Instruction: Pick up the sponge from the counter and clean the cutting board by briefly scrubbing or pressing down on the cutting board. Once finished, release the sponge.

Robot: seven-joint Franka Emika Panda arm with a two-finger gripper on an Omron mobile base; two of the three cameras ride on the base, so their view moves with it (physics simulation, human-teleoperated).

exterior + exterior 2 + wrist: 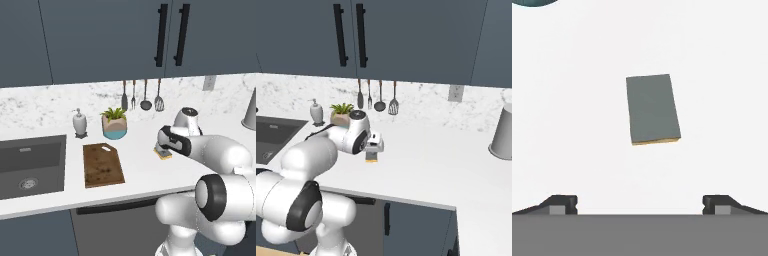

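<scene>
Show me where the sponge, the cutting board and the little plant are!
sponge (pixel 652 107), hand view, on its grey scrub top.
cutting board (pixel 103 165), left base view, middle of the brown wood.
plant (pixel 114 124), left base view, on its pot.

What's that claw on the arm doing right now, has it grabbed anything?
Gripper: open and holding nothing; it hangs above the sponge, which lies on the counter.

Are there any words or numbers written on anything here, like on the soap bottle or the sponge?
No readable text anywhere.
Soap dispenser: plain, no label.
Sponge: blank grey top.
Cutting board: only dark stains.
Plant pot: no writing.
Wall outlet: no markings I can make out.
</scene>
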